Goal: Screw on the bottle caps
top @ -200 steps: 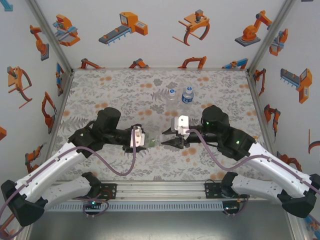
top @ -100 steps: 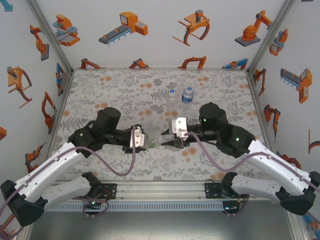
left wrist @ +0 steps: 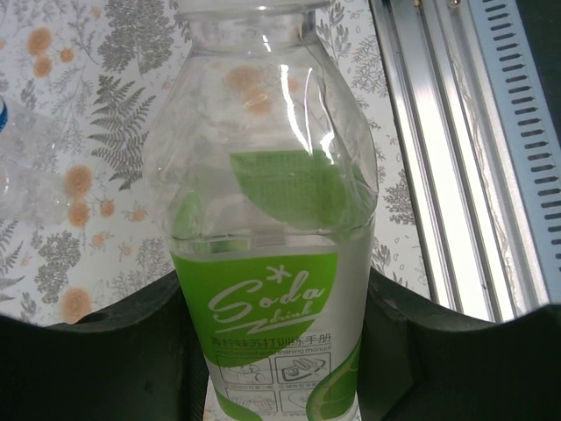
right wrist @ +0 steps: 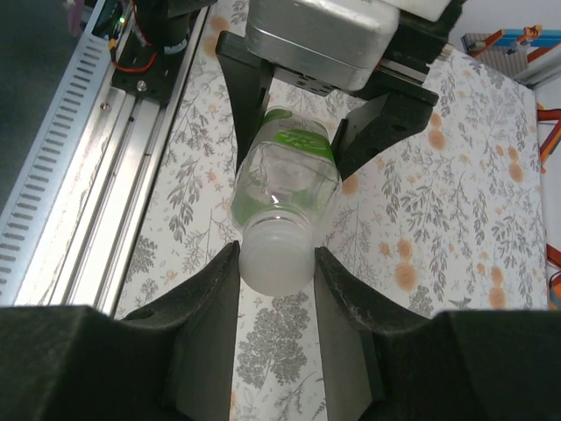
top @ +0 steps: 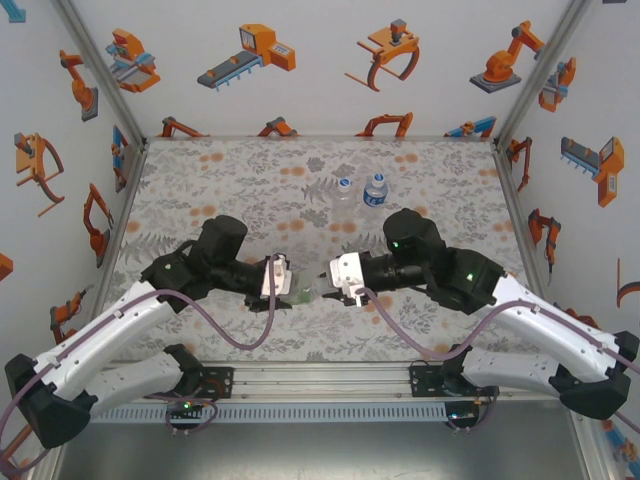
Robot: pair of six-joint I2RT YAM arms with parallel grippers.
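The green-labelled bottle [left wrist: 272, 289] is tilted neck-up above the mat, its body clamped between the black fingers [left wrist: 114, 351] of my left gripper [left wrist: 276, 351], which is shut on it. A white bottle cap [right wrist: 276, 256] sits on this bottle's [right wrist: 287, 175] neck, and my right gripper [right wrist: 276, 263] is shut on the cap, one finger against each side. From above, the left gripper [top: 290, 289] and right gripper [top: 323, 285] face each other over the front middle of the mat with the green bottle [top: 304, 291] between them. A plain clear bottle [top: 344, 188] and a blue-labelled bottle [top: 375, 190] stand upright at the back.
An aluminium rail [top: 320, 378] runs along the near edge, close below both grippers, and shows beside the bottle as the rail [left wrist: 438, 175]. Patterned walls close in the floral mat [top: 220, 190] on three sides.
The right wrist has rolled on the cap, its white camera block swinging down and left, and the right arm has shifted slightly left. The left gripper and bottle stay almost still.
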